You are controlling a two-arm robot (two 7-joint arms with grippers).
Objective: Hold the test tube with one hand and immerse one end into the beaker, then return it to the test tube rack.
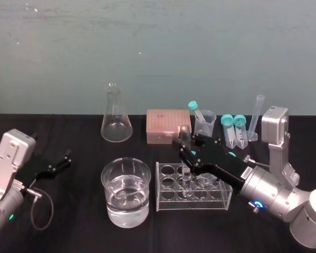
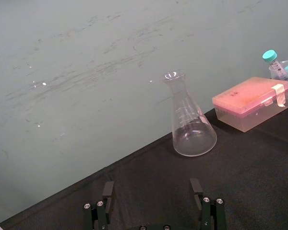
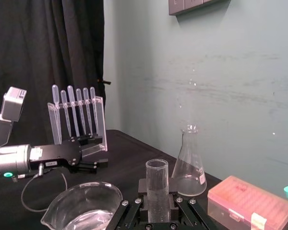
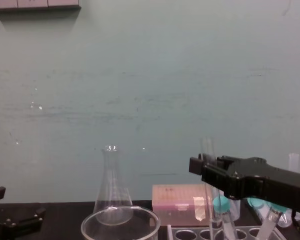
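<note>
One long clear glass test tube (image 1: 185, 180) stands in the pale holed rack (image 1: 221, 203), clamped in my black right claw (image 1: 183, 143); lifted crooked, it could jam and drag the rack into the wide glass beaker (image 1: 106, 197). Left claw (image 1: 65, 159) parked, open.

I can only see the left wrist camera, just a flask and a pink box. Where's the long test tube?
Observer: The right claw is shut on the test tube. The tube's lower end is down in a hole of the test tube rack.
Operator: Is there a beaker anywhere?
Observer: Yes, the beaker sits just to the rack's left, and it has water in it.
Operator: So where's my left claw?
Observer: The left claw is parked at the far left, apart from the beaker.
</note>
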